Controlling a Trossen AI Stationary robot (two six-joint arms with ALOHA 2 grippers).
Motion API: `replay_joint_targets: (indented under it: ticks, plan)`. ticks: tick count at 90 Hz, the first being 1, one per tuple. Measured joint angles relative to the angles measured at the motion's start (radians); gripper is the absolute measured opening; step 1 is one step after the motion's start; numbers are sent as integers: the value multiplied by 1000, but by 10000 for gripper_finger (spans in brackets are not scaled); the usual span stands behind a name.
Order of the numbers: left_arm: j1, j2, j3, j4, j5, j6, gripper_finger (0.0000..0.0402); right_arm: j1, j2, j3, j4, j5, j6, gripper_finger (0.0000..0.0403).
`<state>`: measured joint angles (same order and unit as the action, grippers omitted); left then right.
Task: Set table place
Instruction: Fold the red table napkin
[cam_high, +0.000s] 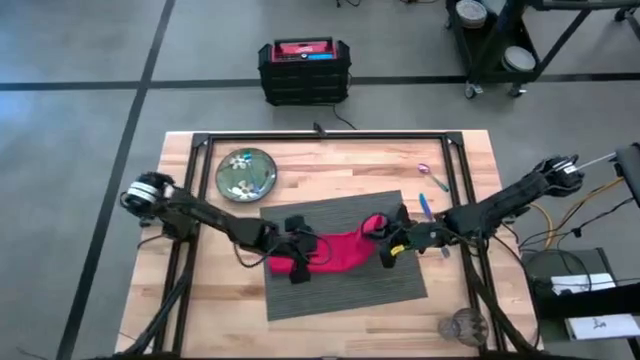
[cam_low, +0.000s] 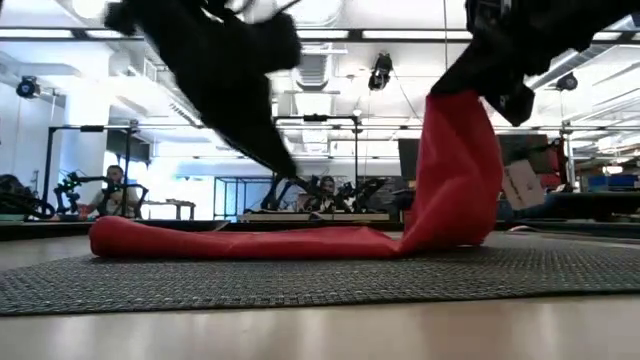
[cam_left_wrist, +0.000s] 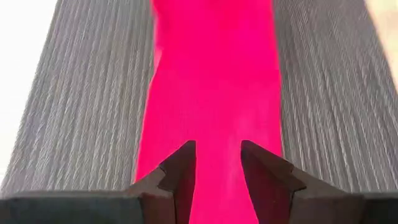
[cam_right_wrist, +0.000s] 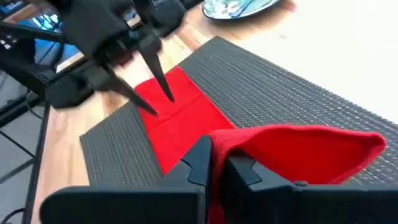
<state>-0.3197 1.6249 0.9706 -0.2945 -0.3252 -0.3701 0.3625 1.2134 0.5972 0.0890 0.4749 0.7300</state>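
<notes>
room: grey floor around the table; a black and red case (cam_high: 304, 70) sits on the floor past the far edge, at 12 o'clock from the mat. Low view shows a lit workshop with people seated far behind.
table (cam_high: 220, 290): light wood planks, black frame.
placemat (cam_high: 345, 285): dark grey, ribbed, at table centre, slightly skewed.
napkin (cam_high: 340, 250): red cloth on the placemat. One long part lies flat on the mat; the end toward 3 o'clock is lifted off it and stands up in a fold in the low view (cam_low: 455, 170).
right gripper (cam_high: 388, 248): at the 3 o'clock end of the napkin, fingers pinched together on the raised red fold; right wrist view shows cloth between the two fingers (cam_right_wrist: 214, 163).
left gripper (cam_high: 298, 262): over the 9 o'clock end of the napkin, fingers spread apart; left wrist view shows red cloth in the gap (cam_left_wrist: 217, 168), tips pointing down at the flat part. Cannot tell if the tips touch the cloth.
plate (cam_high: 246, 173): round, green, patterned, on bare wood at 10 o'clock from the mat, apart from it.
blue utensil (cam_high: 425, 206): thin, on wood at 2 o'clock, just beside the mat's far right corner.
purple utensil (cam_high: 431, 177): thin, just beyond the blue one.
glass (cam_high: 463, 325): small, clear, near the table's near right corner, at 5 o'clock, well apart from the mat.
</notes>
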Motion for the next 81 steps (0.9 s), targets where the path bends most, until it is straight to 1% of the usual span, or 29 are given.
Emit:
replay_joint_targets:
  ticks: [5,13,18,28,35,39,49,67,81]
  plan:
    - [-29,-32,-41,-38,-34,-43,114,-4,38,0,43,-10,-13,2]
    - [-70,-79,-122,14,-55,-104,114,-19,98,4,130,-34,-35,2]
    - [-83,-97,-179,84,-56,-132,114,-32,129,18,158,-56,-37,2]
    - [-94,-99,-294,268,-56,-145,114,-50,183,68,160,-77,-48,2]
    - [-89,-81,-348,393,-56,-143,114,-62,219,103,155,-91,-66,2]
    - [-84,-70,-372,434,-56,-143,114,-70,245,129,157,-105,-74,2]
    - [-81,-45,-398,479,-65,-144,114,-80,316,190,152,-126,-91,2]
    - [-70,-24,-392,486,-89,-121,114,-84,465,348,156,-194,-131,2]
    - [-71,-10,-377,486,-91,-119,114,-87,569,467,145,-195,-167,2]
